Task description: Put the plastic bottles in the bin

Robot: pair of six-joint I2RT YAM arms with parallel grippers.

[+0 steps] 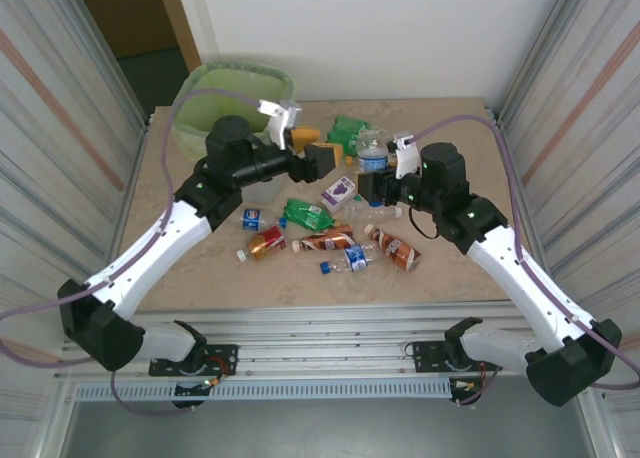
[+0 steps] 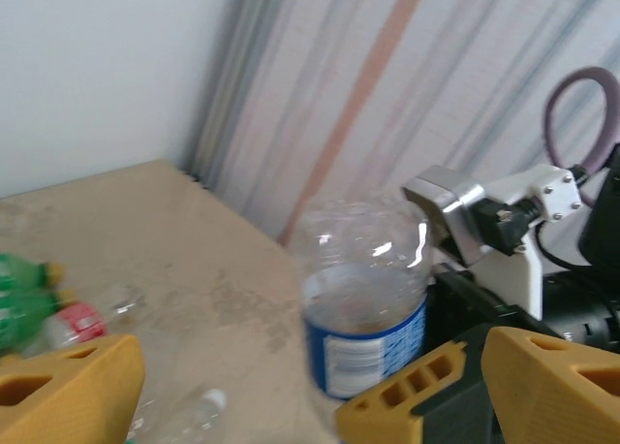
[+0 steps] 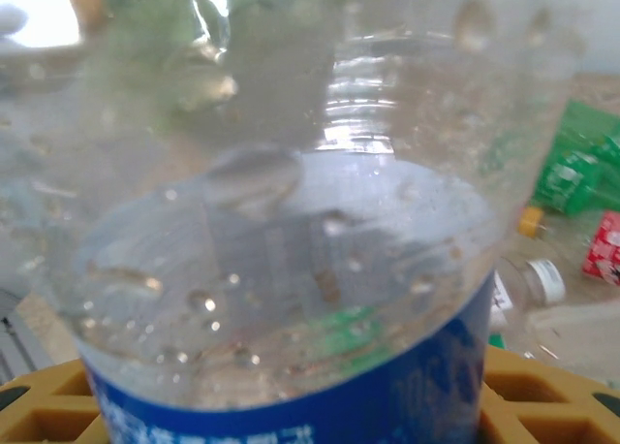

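My right gripper [image 1: 368, 184] is shut on a clear plastic bottle with a blue label [image 1: 372, 159], holding it upright above the table's middle. This bottle [image 3: 291, 221] looms close in the right wrist view, with yellow fingers [image 3: 39, 405] at the bottom corners. My left gripper [image 1: 317, 150] stands open just left of it, its yellow fingers [image 2: 68, 386] spread wide, and the held bottle [image 2: 368, 299] is ahead, near the right finger. Several crushed bottles lie on the table: green [image 1: 308, 214], red [image 1: 265, 242], brown [image 1: 328, 241]. The bin [image 1: 235, 98], lined in light green, stands at the back left.
A purple-and-white carton and more bottles lie around: a green one [image 1: 348, 130] at the back, a brown one [image 1: 396, 249] and a blue-labelled one [image 1: 351, 260] near the front. Striped walls close in both sides of the table [image 1: 200, 273].
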